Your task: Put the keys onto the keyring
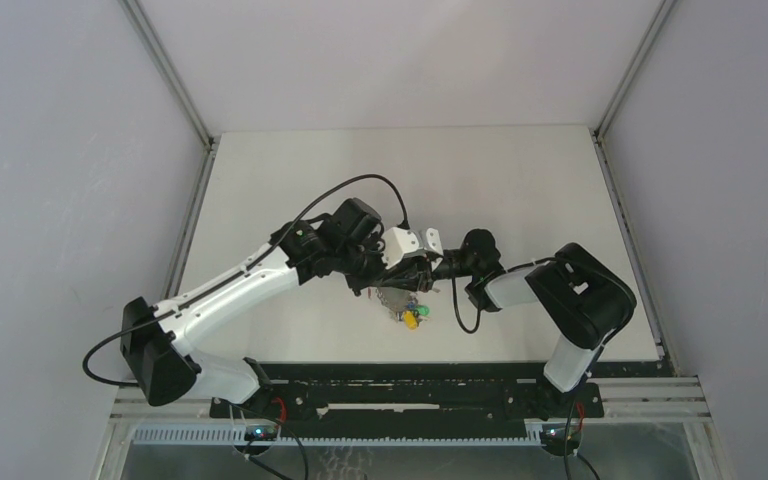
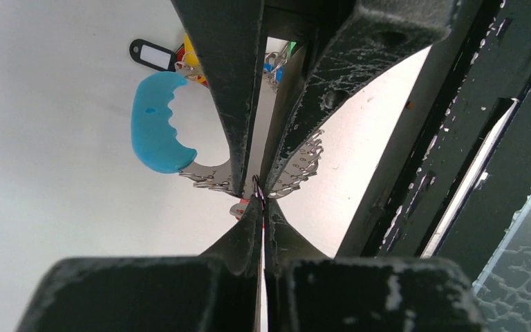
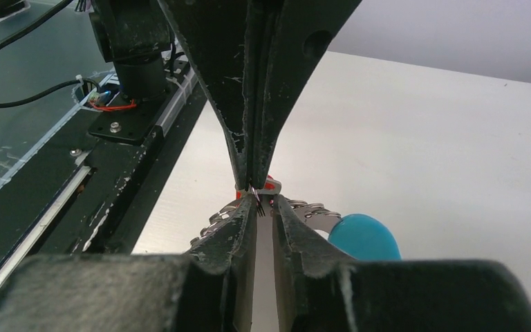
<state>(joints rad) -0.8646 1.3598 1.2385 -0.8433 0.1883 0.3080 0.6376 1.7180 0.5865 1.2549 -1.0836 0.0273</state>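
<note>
Pinched wire loop [image 2: 256, 187] tip-to-tip with left gripper [image 2: 261, 205] and right gripper [image 3: 265, 206], both nearly shut, at keyring's [image 2: 155, 124] 6 o'clock rim; needed slow, aligned feed of red-tagged key [image 3: 269, 182], no tugging.

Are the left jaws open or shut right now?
Shut. In the left wrist view the left gripper pinches a thin wire loop, jaws meeting at the tips with only a sliver between.
</note>
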